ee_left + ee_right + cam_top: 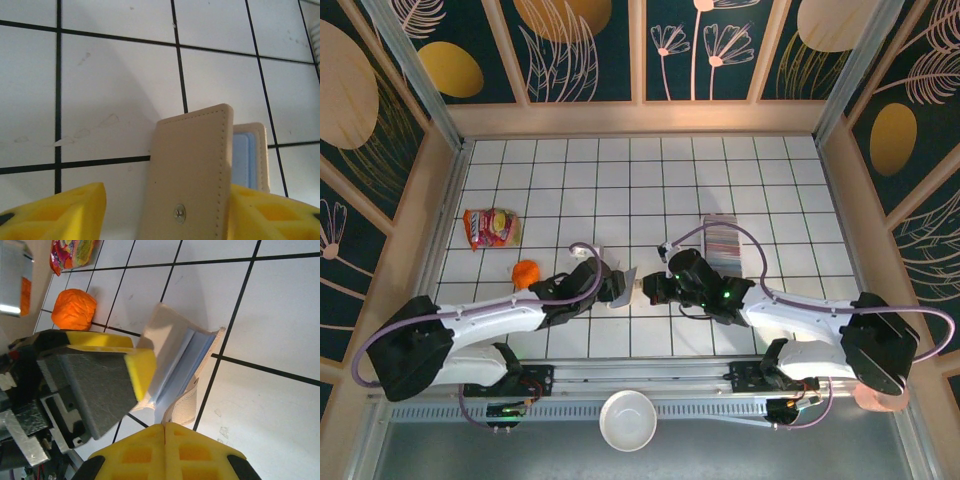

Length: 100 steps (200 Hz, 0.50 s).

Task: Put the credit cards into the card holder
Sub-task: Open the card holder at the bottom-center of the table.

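Card holder, upright and half-open, sits between my left gripper's parted jaws, with one pad touching it and the other apart. My right gripper, closed tight, meets its snap flap. Credit cards lie farther back on the desk.

Tabletop: white tiles, black grid lines, walled on 3 sides.
- Far L: snack packet, red/yellow/green, lying flat.
- Just nearer: orange crumpled ball.
- R of centre: credit cards, packed row in a clear tray.
- Centre, near side: tan card holder, open, up on edge, bluish-grey inside; contact w/ tiles unclear.
- Grey strip at near edge: white bowl.
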### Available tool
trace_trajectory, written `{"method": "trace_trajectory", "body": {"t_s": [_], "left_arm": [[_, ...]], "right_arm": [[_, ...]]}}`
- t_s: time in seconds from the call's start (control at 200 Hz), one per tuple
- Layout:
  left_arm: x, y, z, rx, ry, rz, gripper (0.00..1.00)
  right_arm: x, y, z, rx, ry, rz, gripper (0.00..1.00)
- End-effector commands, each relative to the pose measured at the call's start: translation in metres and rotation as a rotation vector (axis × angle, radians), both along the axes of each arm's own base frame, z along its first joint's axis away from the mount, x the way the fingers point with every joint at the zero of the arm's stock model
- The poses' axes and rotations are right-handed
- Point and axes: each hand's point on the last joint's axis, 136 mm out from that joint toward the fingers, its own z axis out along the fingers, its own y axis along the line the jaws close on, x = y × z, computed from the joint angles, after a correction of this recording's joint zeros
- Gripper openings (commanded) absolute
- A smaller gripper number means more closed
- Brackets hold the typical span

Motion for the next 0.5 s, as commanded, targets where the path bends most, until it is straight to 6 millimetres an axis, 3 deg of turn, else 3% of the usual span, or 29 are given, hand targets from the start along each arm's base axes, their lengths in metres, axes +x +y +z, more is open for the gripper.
{"method": "trace_trajectory", "body": {"t_s": [0.0,0.27,0.495], "left_arm": [[-0.001,0.019,-0.005,0.046,-0.007,0.057,0.55],[-0.007,0.033,-0.024,0.096,0.016,0.087,0.47],[-0.012,0.048,-0.039,0.125,0.037,0.128,0.49]], "right_arm": [[0.005,-0.004,0.010,-0.016,-0.032,-0.032,0.00],[0.007,-0.013,0.001,-0.061,-0.028,-0.045,0.00],[0.011,-0.011,0.013,-0.038,-0.057,-0.049,0.00]]}}
